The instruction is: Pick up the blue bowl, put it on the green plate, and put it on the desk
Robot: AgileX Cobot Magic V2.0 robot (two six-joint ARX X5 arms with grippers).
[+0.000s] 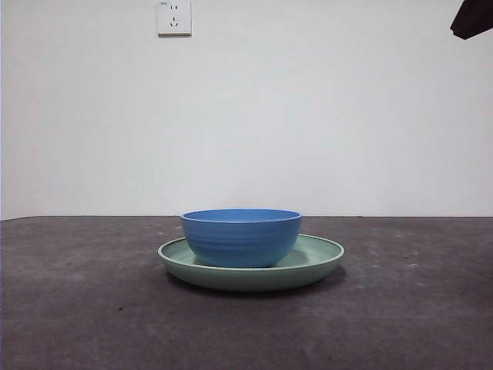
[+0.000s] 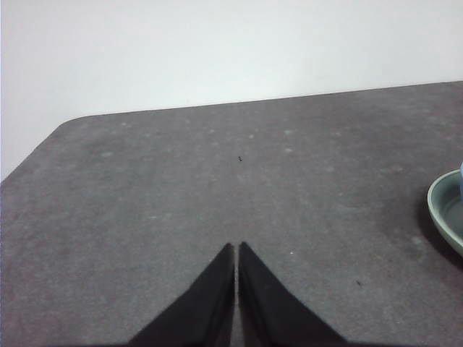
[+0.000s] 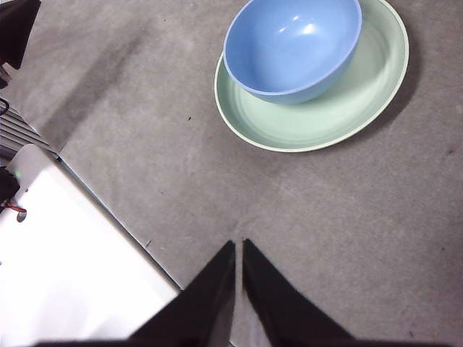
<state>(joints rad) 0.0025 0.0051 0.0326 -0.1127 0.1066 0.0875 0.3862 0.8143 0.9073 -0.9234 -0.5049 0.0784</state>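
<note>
Nearest me, my right hand [image 3: 238, 249] hangs with jaws pressed together, above bare counter [image 3: 376, 238]; my left hand [image 2: 236, 251] likewise. At one o'clock, the blue bowl [image 3: 292, 45] sits off-centre in the green plate [image 3: 325, 116]. I fear a rim grab drags both.

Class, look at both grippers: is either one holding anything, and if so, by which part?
Nothing is held. The left gripper and right gripper are shut on nothing, away from the blue bowl, which sits on the green plate.
</note>
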